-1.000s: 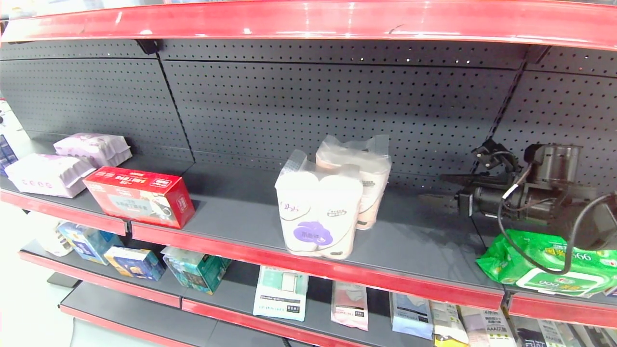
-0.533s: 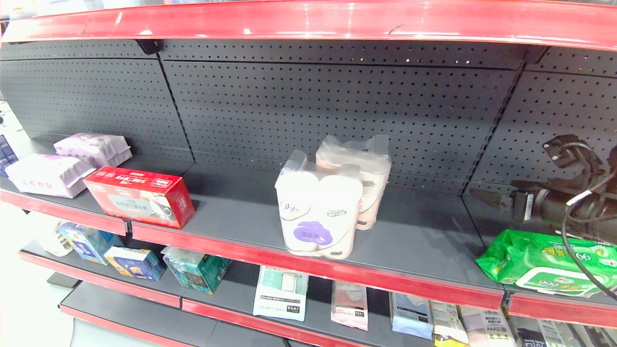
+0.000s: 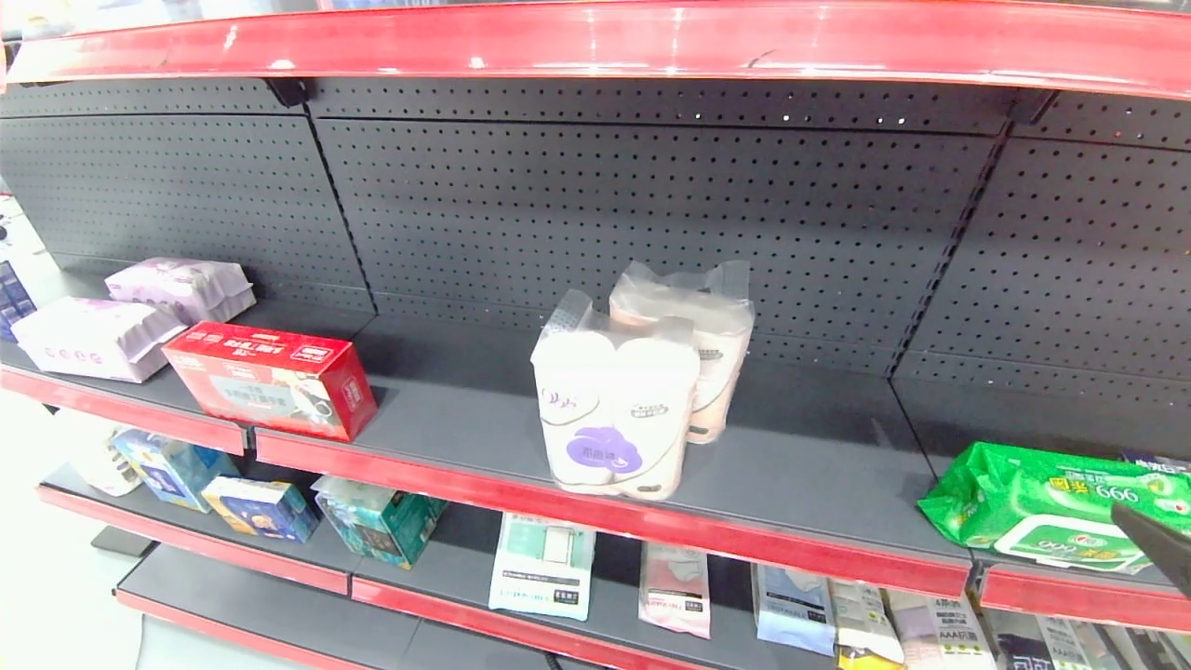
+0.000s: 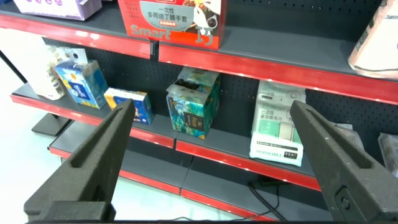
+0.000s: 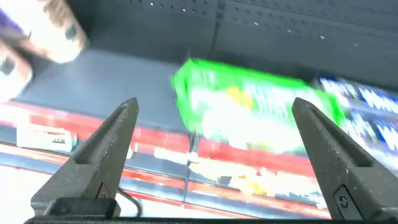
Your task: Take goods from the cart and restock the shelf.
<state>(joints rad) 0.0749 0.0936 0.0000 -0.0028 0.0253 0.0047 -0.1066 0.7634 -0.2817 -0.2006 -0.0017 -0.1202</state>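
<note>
The right tool [image 5: 214,103], fingers wide apart and empty, is near and in front of the green wipes pack [image 5: 261,115], which lies flat at the shelf's [image 3: 791,465] front edge. Well left of that pack, the left tool [image 4: 211,104] is likewise spread and empty; farther back stand two toilet-roll packs [image 3: 616,409].

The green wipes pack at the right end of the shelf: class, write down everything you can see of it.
The green wipes pack is a soft, crinkled plastic pouch, bright green, with a white oval flap on top and printed lettering. It lies flat at the right end of the grey shelf, its front edge close to the red lip. A blue pack lies beside it; whether they touch is unclear. Nothing grips it.
</note>
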